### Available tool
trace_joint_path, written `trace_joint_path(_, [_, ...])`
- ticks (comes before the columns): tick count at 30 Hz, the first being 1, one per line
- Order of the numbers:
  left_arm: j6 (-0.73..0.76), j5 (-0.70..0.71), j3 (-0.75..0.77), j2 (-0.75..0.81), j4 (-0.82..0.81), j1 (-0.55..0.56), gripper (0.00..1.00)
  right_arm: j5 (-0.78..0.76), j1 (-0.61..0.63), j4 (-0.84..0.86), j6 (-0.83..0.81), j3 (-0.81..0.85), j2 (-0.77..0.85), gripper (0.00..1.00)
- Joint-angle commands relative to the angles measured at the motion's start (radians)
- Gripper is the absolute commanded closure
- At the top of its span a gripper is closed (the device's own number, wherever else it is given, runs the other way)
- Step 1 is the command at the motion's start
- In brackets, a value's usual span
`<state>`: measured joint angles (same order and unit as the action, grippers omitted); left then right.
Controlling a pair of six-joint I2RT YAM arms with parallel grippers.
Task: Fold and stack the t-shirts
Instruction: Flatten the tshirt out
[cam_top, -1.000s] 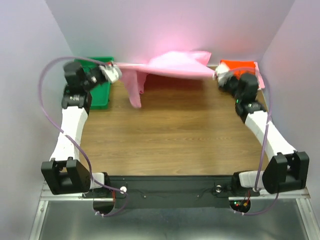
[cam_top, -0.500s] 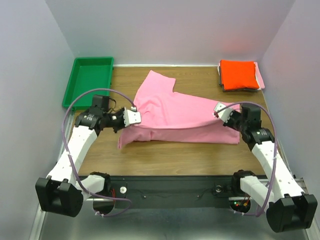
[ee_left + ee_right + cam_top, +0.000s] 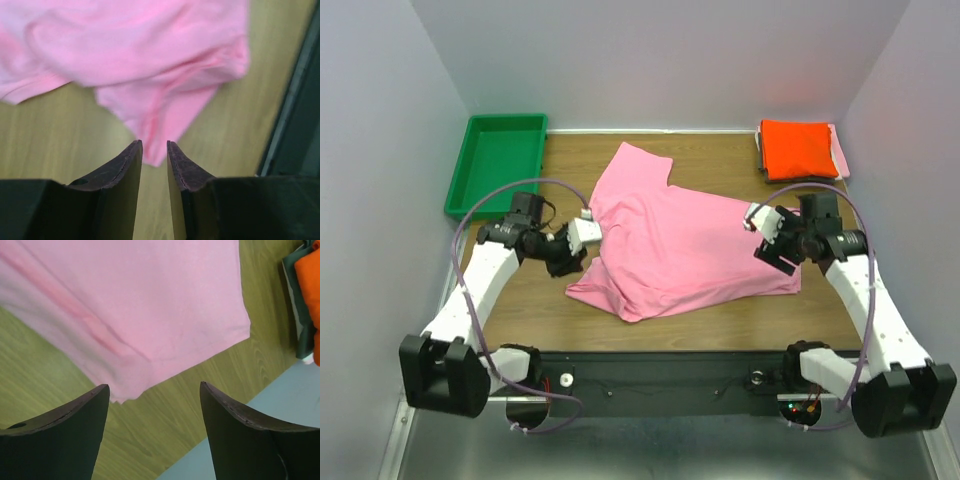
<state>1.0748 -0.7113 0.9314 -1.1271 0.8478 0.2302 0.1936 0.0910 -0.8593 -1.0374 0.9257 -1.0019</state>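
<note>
A bare strip of table [image 3: 720, 325] lies nearer than the pink t-shirt [image 3: 680, 240], which sprawls rumpled, its near-left hem bunched. At its left edge the left end effector [image 3: 582, 232] is narrowly parted and empty. At its right edge the right end effector [image 3: 767, 236] gapes wide, also empty. The laying-out step looks finished; the next move likely calls for regrasping an edge to fold. Beyond the shirt, the folded orange t-shirt [image 3: 798, 148] is far right and the green tray [image 3: 498, 160] far left.

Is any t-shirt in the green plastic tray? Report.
No, the green plastic tray shows bare floor; the large pink t-shirt lies outside it.
</note>
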Motion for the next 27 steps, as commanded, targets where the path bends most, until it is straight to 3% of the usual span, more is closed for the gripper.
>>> trace_joint_path(1, [-0.274, 0.03, 0.11, -0.153, -0.359, -0.121, 0.63, -0.011, -0.005, 0.08, 0.138, 0.048, -0.153, 0.24])
trace_joint_path(3, [-0.398, 0.084, 0.177, -0.276, -0.465, -0.129, 0.61, -0.066, -0.005, 0.185, 0.229, 0.042, -0.216, 0.26])
trace_joint_path(8, [-0.547, 0.108, 0.334, -0.573, -0.527, -0.129, 0.48, -0.155, -0.025, 0.275, 0.399, 0.133, -0.458, 0.37])
trace_joint_path(13, [-0.657, 0.179, 0.365, -0.68, -0.631, -0.098, 0.5, -0.213, -0.071, 0.328, 0.459, 0.229, -0.61, 0.45])
trace_joint_path(19, [-0.714, 0.328, 0.357, -0.775, -0.699, -0.042, 0.51, -0.22, -0.086, 0.374, 0.491, 0.298, -0.777, 0.47])
trace_joint_path(22, [-0.71, 0.421, 0.363, -0.821, -0.678, -0.026, 0.64, -0.215, -0.088, 0.379, 0.499, 0.32, -0.843, 0.47])
trace_joint_path(23, [-0.691, 0.473, 0.362, -0.833, -0.647, -0.026, 0.75, -0.218, -0.086, 0.379, 0.499, 0.328, -0.859, 0.47])
trace_joint_path(27, [-0.592, 0.561, 0.273, -0.797, -0.561, -0.035, 1.0, -0.217, -0.086, 0.379, 0.467, 0.302, -0.885, 0.48])
